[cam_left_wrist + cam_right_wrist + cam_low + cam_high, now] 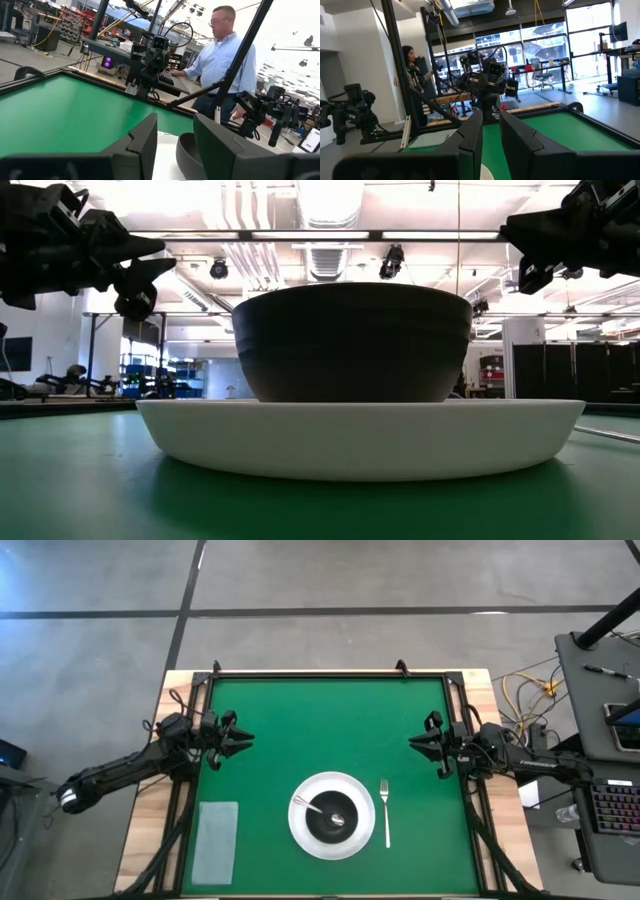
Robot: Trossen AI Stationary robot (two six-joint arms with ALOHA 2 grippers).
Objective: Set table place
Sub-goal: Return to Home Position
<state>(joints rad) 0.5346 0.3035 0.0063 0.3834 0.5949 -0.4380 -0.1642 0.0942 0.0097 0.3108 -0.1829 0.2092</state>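
The left gripper [240, 738] hangs above the left edge of the surface [330, 710], fingers parted with nothing between them. The right gripper [420, 741] mirrors it over the right edge, with a narrower gap between its fingers and also empty. Both point inward across the green top, well apart from the place setting.

The setting lies near the front edge, about midway between the two arms. The white plate [300, 832] rests flat on the surface, and the dark bowl [345, 832] stands upright at its centre. The spoon [312, 805] lies in the bowl, its handle slanting out over the rim. The fork [386, 812] lies just beside the plate on the right-arm side, parallel to the surface's side edge and not touching the plate. A pale napkin [215, 841] sits apart near the front left corner.

By my reading the placing is done and both arms are already at rest. The next move calls only for each arm to stay where it is, clear of the dishes.

The plate is a smooth, glossy disc with a low, rounded lip. The bowl is matte and dark, with steep curved walls. The fork and spoon are thin bright metal. The top looks flat and felt-like, framed by thin black rails and light wooden edges.
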